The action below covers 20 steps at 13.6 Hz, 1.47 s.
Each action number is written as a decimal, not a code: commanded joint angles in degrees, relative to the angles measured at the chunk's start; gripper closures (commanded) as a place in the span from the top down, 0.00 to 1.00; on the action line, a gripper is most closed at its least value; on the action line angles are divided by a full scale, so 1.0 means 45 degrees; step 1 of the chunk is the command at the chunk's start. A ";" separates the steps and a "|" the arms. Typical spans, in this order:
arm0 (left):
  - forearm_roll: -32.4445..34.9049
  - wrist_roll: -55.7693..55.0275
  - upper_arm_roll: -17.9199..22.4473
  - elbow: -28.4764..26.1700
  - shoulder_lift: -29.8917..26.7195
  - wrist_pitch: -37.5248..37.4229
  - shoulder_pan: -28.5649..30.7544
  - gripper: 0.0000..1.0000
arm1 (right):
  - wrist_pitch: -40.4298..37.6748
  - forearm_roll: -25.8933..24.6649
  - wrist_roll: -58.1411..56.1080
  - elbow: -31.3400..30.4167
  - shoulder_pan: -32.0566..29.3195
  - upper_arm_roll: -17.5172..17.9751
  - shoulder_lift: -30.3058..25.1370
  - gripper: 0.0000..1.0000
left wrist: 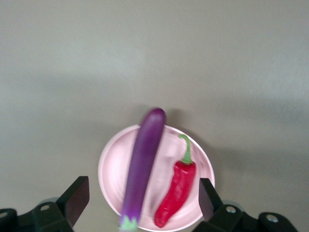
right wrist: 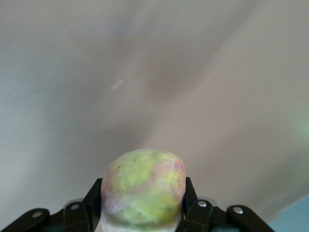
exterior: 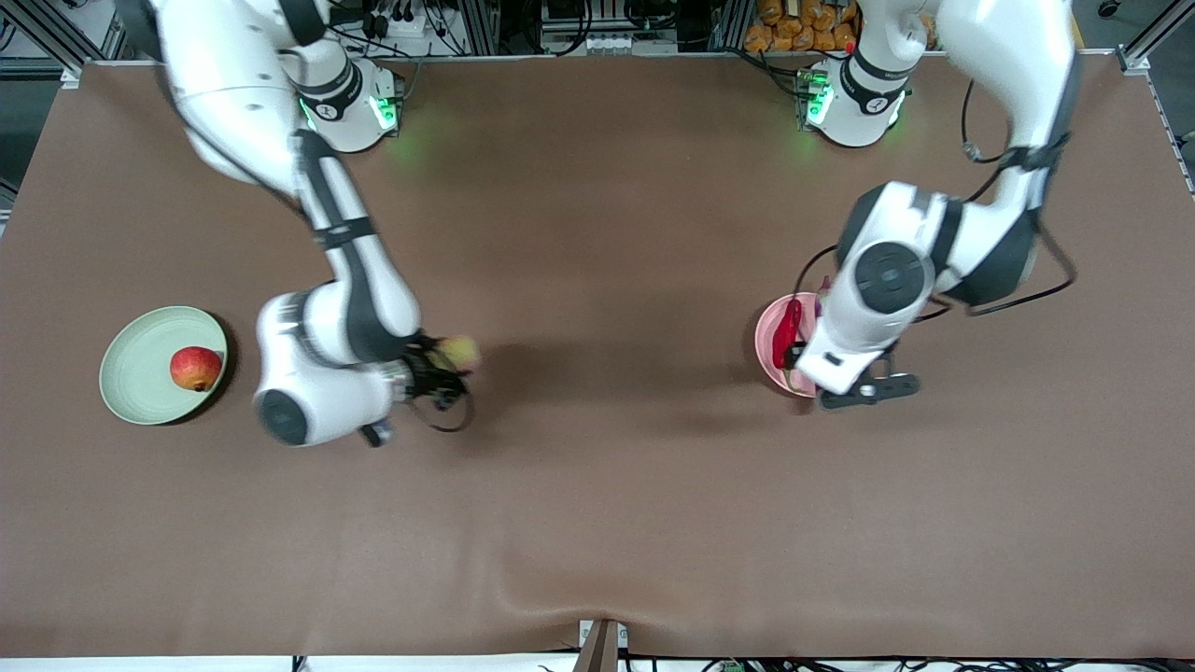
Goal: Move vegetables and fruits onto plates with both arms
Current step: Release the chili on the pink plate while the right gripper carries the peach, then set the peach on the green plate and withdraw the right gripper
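Two glossy vegetables (left wrist: 159, 169) on matte pink plate (left wrist: 108, 169).

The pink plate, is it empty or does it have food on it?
Not empty. The pink plate has the purple eggplant and the red chili pepper lying on it side by side, under the open left gripper.

Glossy smooth eggplant (left wrist: 142, 164) on matte pink plate (left wrist: 110, 166)

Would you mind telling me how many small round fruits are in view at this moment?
2. The small round red fruit with a yellow blush lies on the pale green round plate. The pale yellow-green fruit with pink blush is gripped in the right tool.
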 commanded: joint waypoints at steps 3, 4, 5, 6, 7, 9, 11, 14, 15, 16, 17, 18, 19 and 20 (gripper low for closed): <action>-0.0519 0.3453 -0.0179 -0.0216 -0.1492 -0.0814 0.1723 1.00 | -0.0591 -0.2945 -0.7100 -0.2105 -0.2356 -0.0375 -0.1335 0.00; -0.0519 0.4099 -0.0159 -0.0216 -0.1746 -0.1145 0.1998 1.00 | -0.0670 -0.3529 -0.9093 -0.2067 -0.3022 -0.0492 -0.1336 0.00; -0.0519 0.4744 -0.0159 -0.0196 -0.2000 -0.1419 0.2252 1.00 | -0.0690 -0.4250 -1.0659 -0.1932 -0.3434 -0.0609 -0.1355 0.00; -0.0519 0.5349 -0.0159 -0.0158 -0.2273 -0.1654 0.2583 1.00 | -0.0709 -0.5166 -1.2029 -0.1601 -0.3612 -0.0901 -0.1336 0.00; -0.0539 0.5974 -0.0179 -0.0157 -0.2605 -0.2063 0.2838 1.00 | -0.0574 -0.5697 -1.3415 -0.1405 -0.3808 -0.1194 -0.1258 0.00; -0.0829 0.6856 -0.0140 -0.0157 -0.3774 -0.3154 0.2957 1.00 | 0.0029 -0.6441 -1.6383 -0.1287 -0.4509 -0.1392 -0.1160 0.00; -0.1532 0.6937 -0.0082 -0.0099 -0.4888 -0.4387 0.3288 1.00 | 0.0384 -0.7106 -1.8092 -0.1227 -0.5057 -0.1431 -0.1160 0.00; -0.1594 0.8066 -0.0003 0.0310 -0.5537 -0.5440 0.3641 1.00 | 0.1667 -0.7889 -1.8719 -0.1227 -0.5585 -0.1450 -0.1005 0.00; -0.1594 0.8167 -0.0003 0.0872 -0.5383 -0.5871 0.3602 1.00 | 0.2060 -0.7871 -1.8935 -0.1227 -0.5780 -0.1450 -0.0830 0.21; -0.1613 0.8129 -0.0003 0.1613 -0.4937 -0.6301 0.3447 1.00 | 0.2489 -0.7755 -1.8956 -0.1246 -0.5937 -0.1450 -0.0673 0.98; -0.1594 0.8090 0.0016 0.2587 -0.4429 -0.6982 0.3098 1.00 | 0.2629 -0.7676 -1.8879 -0.1266 -0.5958 -0.1431 -0.0594 1.00; -0.1594 0.8051 0.0017 0.3293 -0.4038 -0.7685 0.2843 1.00 | 0.2534 -0.7637 -1.8840 -0.1247 -0.5861 -0.1431 -0.0613 1.00; -0.1594 0.8031 0.0017 0.3744 -0.3918 -0.8136 0.2782 1.00 | 0.2417 -0.7617 -1.8820 -0.1247 -0.5802 -0.1412 -0.0613 1.00; -0.1632 0.8012 0.0017 0.3865 -0.3936 -0.8257 0.2743 1.00 | 0.2358 -0.7462 -1.8820 -0.1227 -0.5802 -0.1392 -0.0632 1.00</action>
